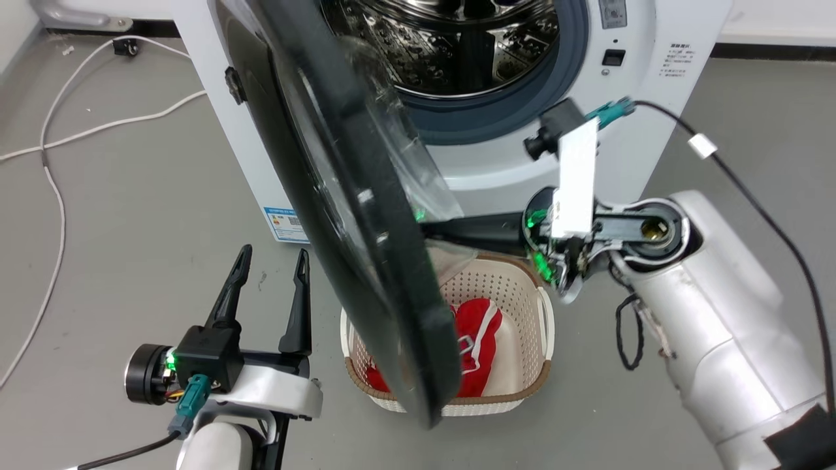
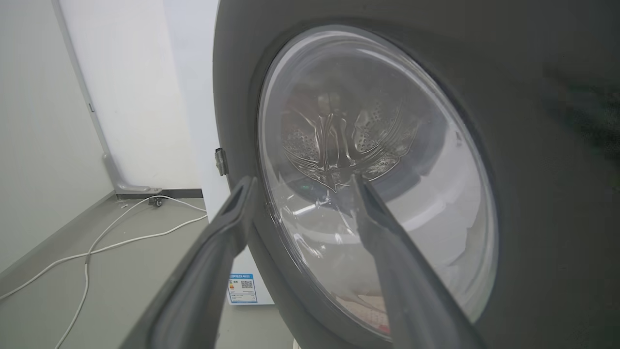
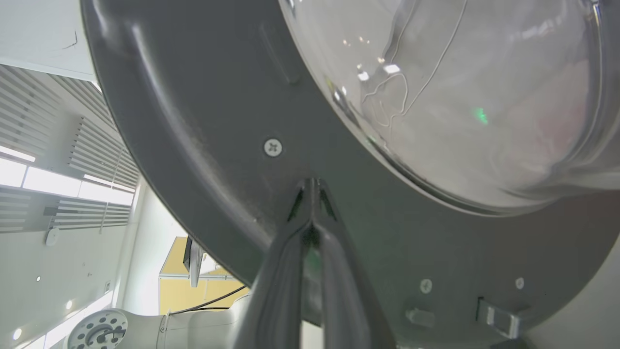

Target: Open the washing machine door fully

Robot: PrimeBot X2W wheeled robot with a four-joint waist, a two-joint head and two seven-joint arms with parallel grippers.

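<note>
Currently: washing machine door (image 1: 366, 215), partway open, hinged at the left side of the white washing machine (image 1: 653, 39), standing edge-on in the head view over a cream laundry basket (image 1: 516, 307) that holds a red garment (image 1: 480, 333) on the floor. Left tool (image 1: 273, 253): fingers spread wide, empty, near the door's outer face and apart from it. Right tool (image 3: 310, 186): fingers pressed together with nothing between them, tips against the door's grey inner rim just beside a screw (image 3: 272, 147), below the bulging glass bowl (image 3: 484, 97).
</note>
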